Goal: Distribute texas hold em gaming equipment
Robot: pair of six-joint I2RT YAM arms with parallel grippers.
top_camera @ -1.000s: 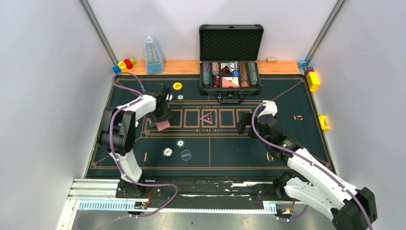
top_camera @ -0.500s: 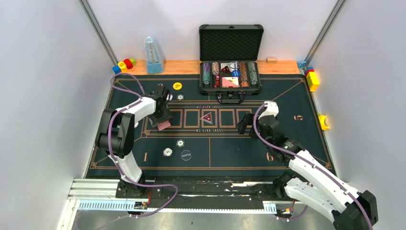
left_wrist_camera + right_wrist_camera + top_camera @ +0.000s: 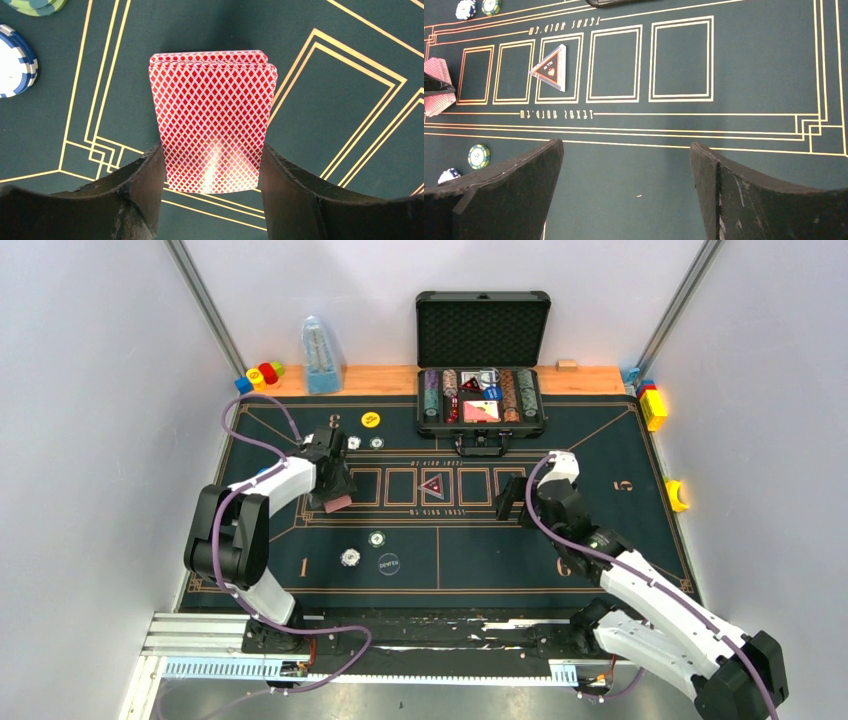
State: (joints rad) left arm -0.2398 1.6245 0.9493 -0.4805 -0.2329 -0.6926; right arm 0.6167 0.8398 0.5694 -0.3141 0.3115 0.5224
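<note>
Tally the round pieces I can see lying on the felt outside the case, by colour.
White chips: 2
Green chips: 2
Yellow disc: 1
Dark disc: 1
Total: 6

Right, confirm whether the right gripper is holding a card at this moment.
No. In the right wrist view the right gripper gapes wide open, with only the green mat showing between its jaws.

Bright, even overhead light, with a glare spot on the cards (image 3: pixel 220 160).
</note>
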